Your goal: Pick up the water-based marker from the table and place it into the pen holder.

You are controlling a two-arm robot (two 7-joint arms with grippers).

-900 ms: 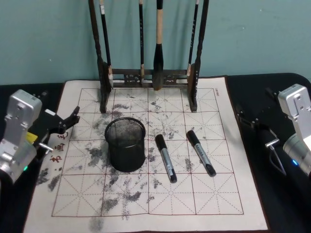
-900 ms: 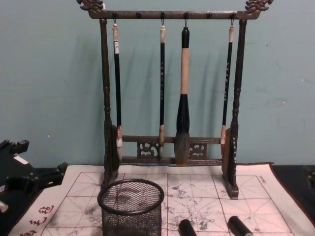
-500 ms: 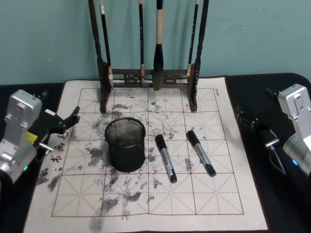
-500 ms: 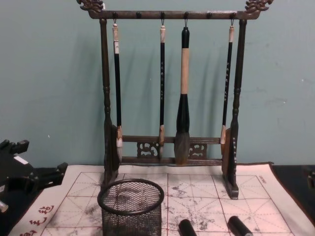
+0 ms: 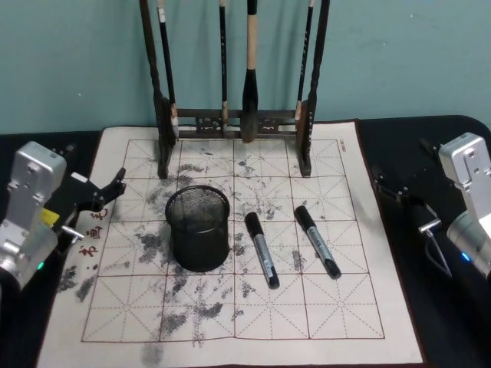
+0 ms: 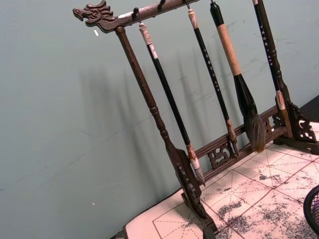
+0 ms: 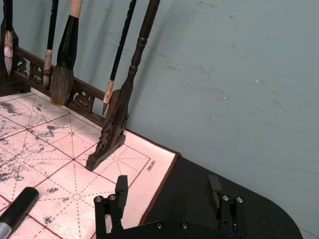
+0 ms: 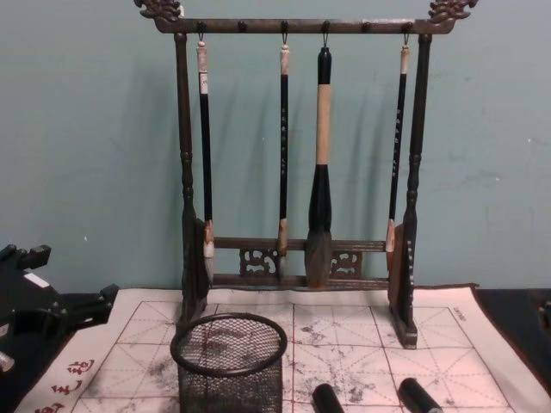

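From above, the left marker [image 5: 261, 251] and the right marker [image 5: 317, 241] lie whole on the ink-stained mat [image 5: 345, 307]. The chest view catches their far ends at its bottom edge, yet it shows the brush rack [image 8: 184, 172] up to its carved top rail, which the head view cuts off. The right wrist view brings the right gripper [image 7: 167, 191] close. Its fingers [image 7: 120, 191] stand wide apart, holding nothing, over the black desk [image 5: 441, 330] just off the mat's right edge. The left gripper [image 5: 95, 165] sits at the mat's left edge, its two prongs also spread and empty.

There are one pen holder [image 5: 198, 230], two markers, one rack, and four brushes [image 8: 321, 172] hanging from it.

The pen holder, a black mesh cup with a solid rim, stands upright near the mat's middle, a little toward its left edge. The left marker lies just beside it, not touching, and the right marker lies near that one, roughly parallel. Both are black with a grey labelled barrel, caps pointing toward the rack at the mat's far edge.
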